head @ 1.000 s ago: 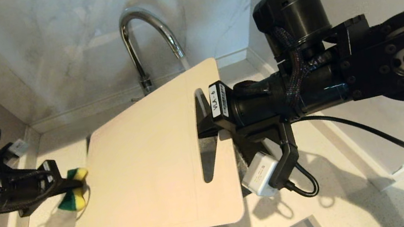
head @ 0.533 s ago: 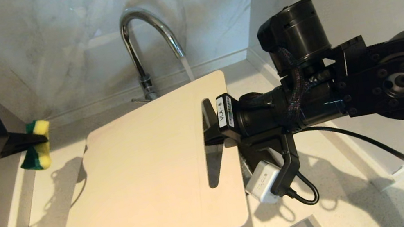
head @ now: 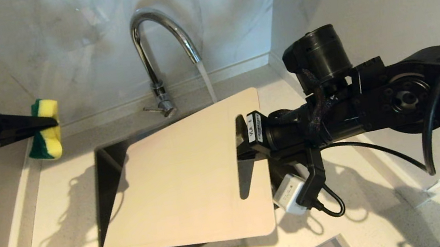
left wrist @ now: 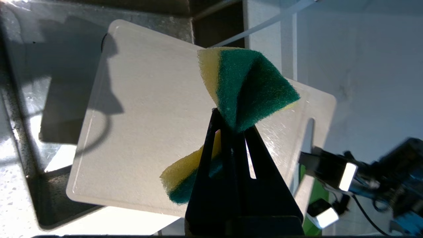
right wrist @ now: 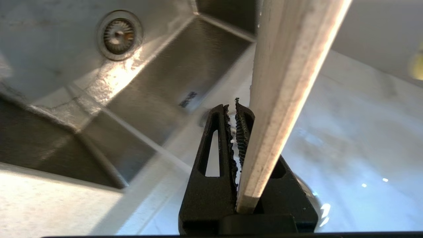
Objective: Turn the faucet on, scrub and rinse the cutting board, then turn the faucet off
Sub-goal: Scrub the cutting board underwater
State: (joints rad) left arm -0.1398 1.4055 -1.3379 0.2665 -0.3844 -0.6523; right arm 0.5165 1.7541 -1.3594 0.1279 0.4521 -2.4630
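Over the sink (head: 118, 232): board (head: 185, 184) held tilted above the basin, slot end toward the right arm.
Right gripper (head: 246, 143): fingers pinching the board's slotted edge.
Left gripper (head: 48, 122): off to the left, clear of the board, clamped on a sponge (head: 46, 136).
Faucet (head: 157, 48): water running from the spout just past the board's far edge.

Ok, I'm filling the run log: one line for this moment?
faucet: running | right gripper: holds board over sink | left gripper: holds sponge, off board
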